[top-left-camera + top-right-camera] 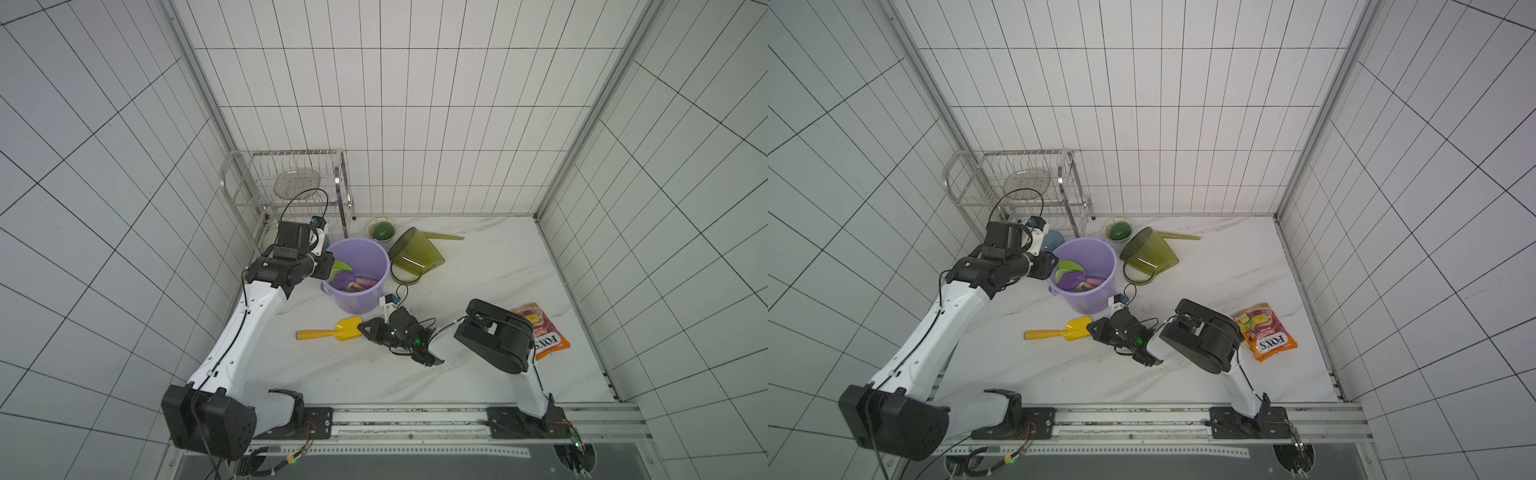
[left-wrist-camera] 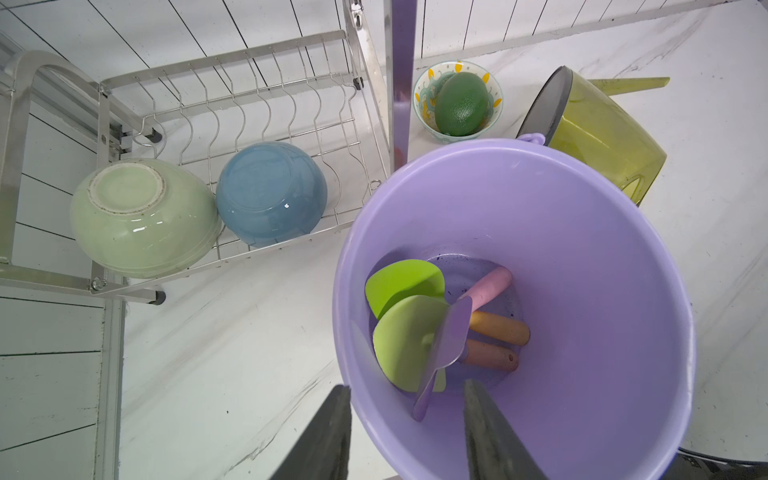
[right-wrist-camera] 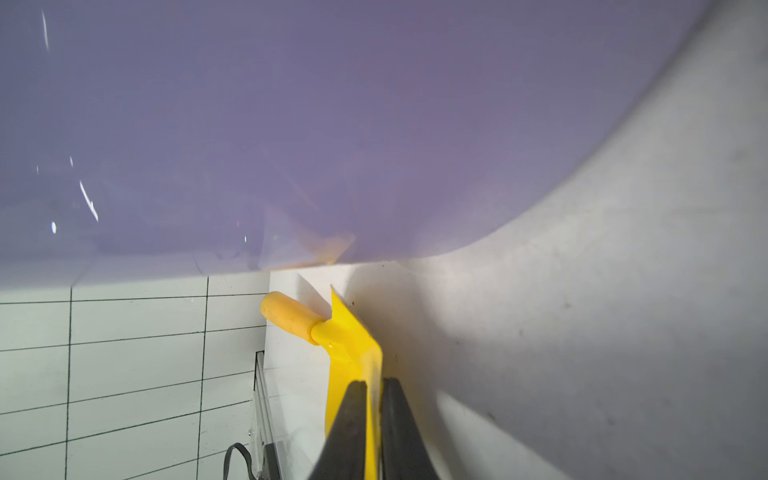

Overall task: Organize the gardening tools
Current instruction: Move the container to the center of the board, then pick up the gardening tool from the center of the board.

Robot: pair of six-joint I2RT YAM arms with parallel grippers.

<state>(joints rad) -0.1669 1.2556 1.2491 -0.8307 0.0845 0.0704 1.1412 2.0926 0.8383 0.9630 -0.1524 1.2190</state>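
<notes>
A yellow scoop [image 1: 345, 328] [image 1: 1076, 328] lies on the marble table in front of the purple bucket [image 1: 357, 303] [image 1: 1096, 305]. My right gripper [image 1: 363, 328] [image 3: 374, 382] is shut on the edge of its blade, low on the table. In the bucket [image 2: 540, 149] lie a bright-green trowel [image 2: 403, 282], a pale-green spade [image 2: 405, 340] and a purple scoop [image 2: 451, 336] with a pink handle [image 2: 490, 284]. My left gripper [image 2: 407, 386] is open over the bucket's rim, one finger outside and one inside, holding nothing. The olive watering can [image 1: 417, 251] [image 2: 602, 137] lies on its side behind the bucket.
A metal dish rack [image 1: 291, 183] stands at the back left, with a green bowl [image 2: 141, 216] and a blue bowl [image 2: 270, 195] on its lower shelf. A small patterned bowl [image 1: 381, 229] holds a green fruit. An orange snack packet [image 1: 544, 328] lies at the right.
</notes>
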